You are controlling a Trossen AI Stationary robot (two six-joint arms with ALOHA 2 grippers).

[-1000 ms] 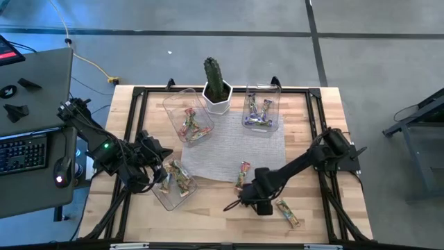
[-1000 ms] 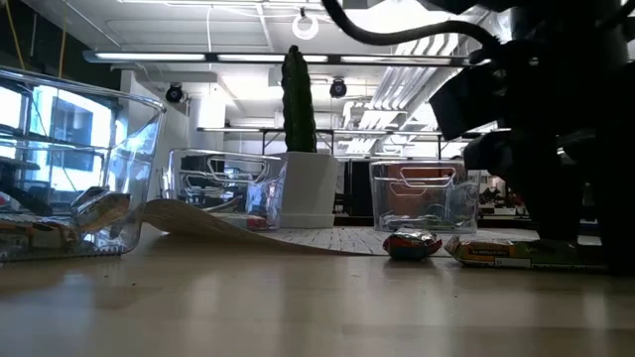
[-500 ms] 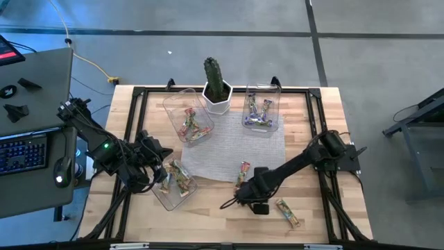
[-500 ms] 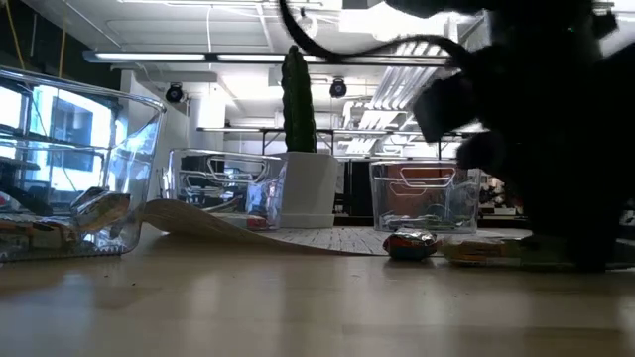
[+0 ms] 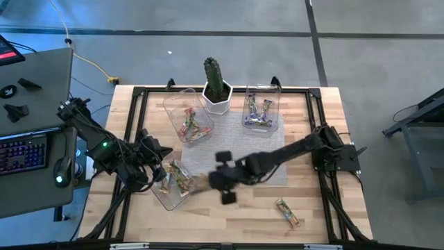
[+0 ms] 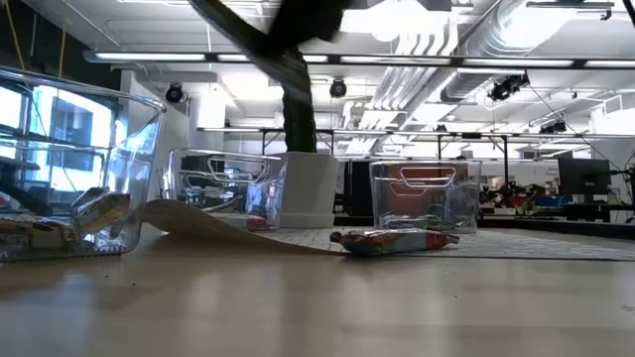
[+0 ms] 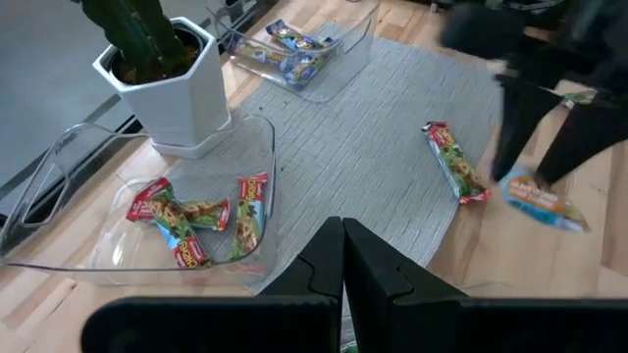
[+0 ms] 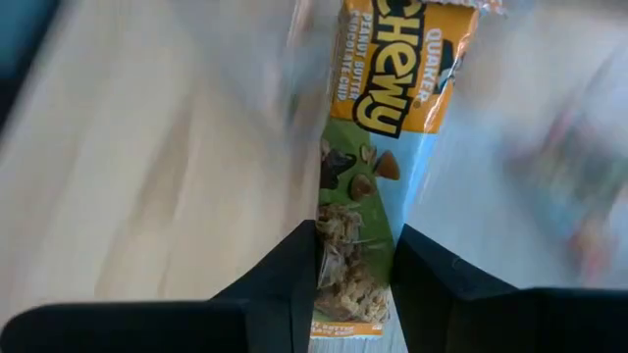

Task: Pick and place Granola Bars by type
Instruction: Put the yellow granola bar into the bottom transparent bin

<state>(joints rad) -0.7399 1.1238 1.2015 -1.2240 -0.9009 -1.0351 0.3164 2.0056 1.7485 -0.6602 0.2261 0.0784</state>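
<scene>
My right gripper (image 5: 212, 182) is shut on a green-yellow granola bar (image 8: 365, 147) and hovers, blurred, at the right rim of the near-left tub (image 5: 165, 196), which holds bars of the same kind. A red bar (image 7: 454, 162) lies at the near edge of the grey mat (image 5: 239, 142). Another green-yellow bar (image 5: 286, 212) lies on the wood near the front. The far-left tub (image 5: 189, 121) holds red bars and the far-right tub (image 5: 260, 111) holds purple ones. My left gripper (image 7: 342, 235) waits shut beside the near-left tub. My right gripper pinches one end of the bar (image 8: 345, 257) between its two fingers. The fingers lie along the bar, which sticks out lengthwise past the fingertips. They come from the table's right, toward the left. The bar is lifted clear of the table.
A cactus in a white pot (image 5: 216, 89) stands at the far edge between the two far tubs. A black frame (image 5: 316, 104) runs around the tabletop. Bare wood lies along the near edge.
My right gripper has risen from the wood near the front and swung quickly toward the table's left, to the near-left tub, carrying a green-yellow bar lifted clear. The red bar at the mat's near edge has shifted and turned; the other bars stay where they were.
</scene>
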